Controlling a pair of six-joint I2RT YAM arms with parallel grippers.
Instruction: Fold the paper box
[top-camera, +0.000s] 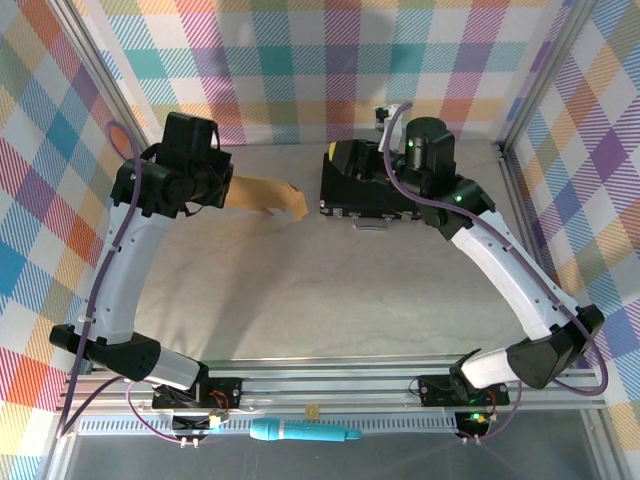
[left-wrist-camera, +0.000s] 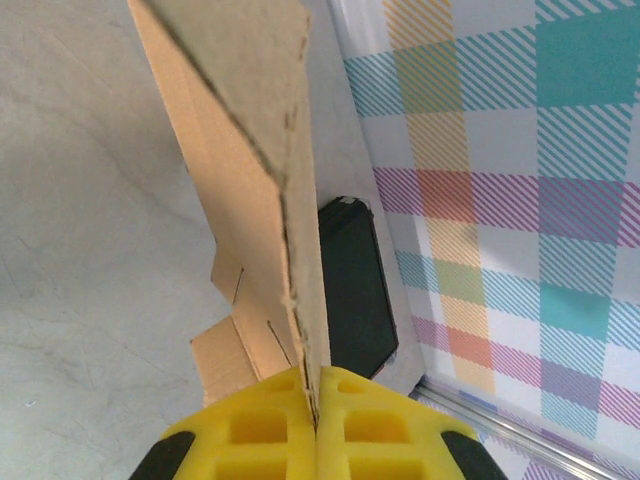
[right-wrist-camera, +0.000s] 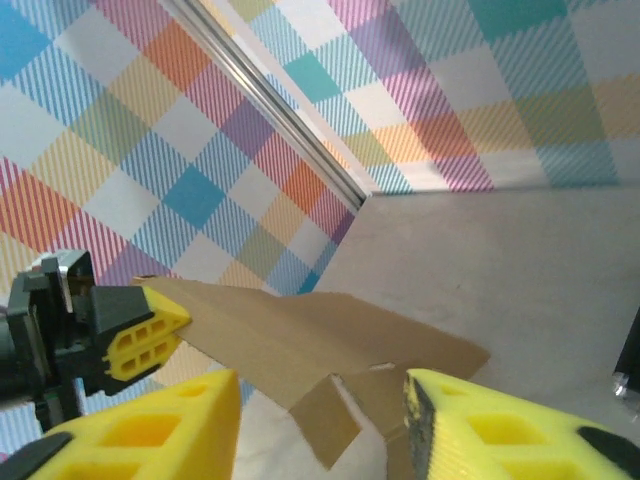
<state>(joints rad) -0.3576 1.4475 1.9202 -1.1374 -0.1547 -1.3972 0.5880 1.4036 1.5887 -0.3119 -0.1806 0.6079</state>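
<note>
The paper box (top-camera: 268, 196) is a flat brown cardboard sheet with flaps, held off the table at the back, left of centre. My left gripper (top-camera: 226, 190) is shut on its edge. In the left wrist view the yellow fingers (left-wrist-camera: 258, 425) pinch the sheet (left-wrist-camera: 240, 170), which stands edge-on and runs away from the camera. My right gripper (top-camera: 340, 162) hovers over the black case, open and pointing at the sheet. In the right wrist view the cardboard (right-wrist-camera: 320, 340) lies beyond the open right gripper (right-wrist-camera: 320, 430), its small flap hanging between the two yellow fingers (right-wrist-camera: 170, 430), not touched.
A black case (top-camera: 360, 190) with a metal handle (top-camera: 372, 226) lies at the back centre, right beside the sheet's free end, and appears in the left wrist view as the black case (left-wrist-camera: 355, 290). Checked walls close in the table. A blue tool (top-camera: 300, 432) lies on the front rail.
</note>
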